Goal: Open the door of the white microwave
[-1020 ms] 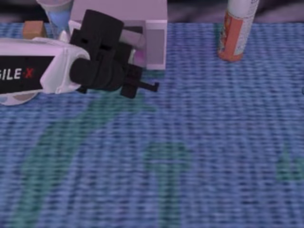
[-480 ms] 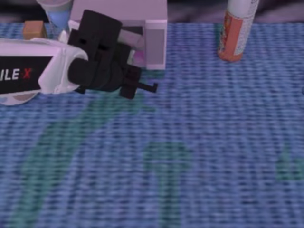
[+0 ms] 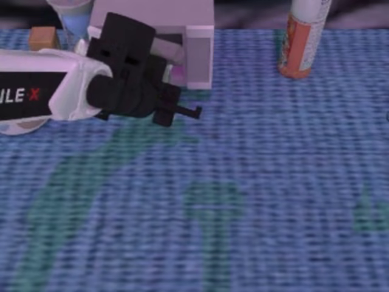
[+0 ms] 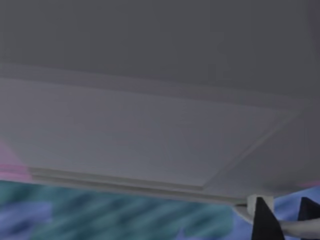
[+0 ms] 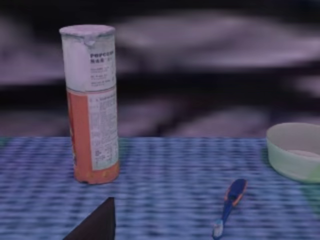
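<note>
The desk [image 3: 273, 201], covered in a blue woven cloth with green patches, is the largest thing in view. At its far edge, toward the top view's left, stands the white microwave [image 3: 194, 36], taken here as the landmark. Its narrow front strip faces the near side of the desk, and a sliver of pinkish interior shows just to the left of that strip, which suggests the cavity is already partly exposed.

The door [image 4: 140, 135] fills most of the left wrist view as a flat grey-white panel seen at a slant, with the cloth showing beyond its free edge. It is judged to be swung partway out from the microwave's front rather than lying flush.

The left arm reaches in from the microwave's left, and the left end effector [image 3: 182, 109] sits just in front of the microwave's lower front. Whether its fingers are spread or pressed together cannot be told; dark fingertips are seen at the door's corner in the wrist view. This placement is presumably chosen so that the panel can be hooked and drawn outward.

Well to the microwave's right stands an orange-and-white canister [image 5: 92, 105].

The right end effector is not visible in the top view, and its state cannot be told.
</note>
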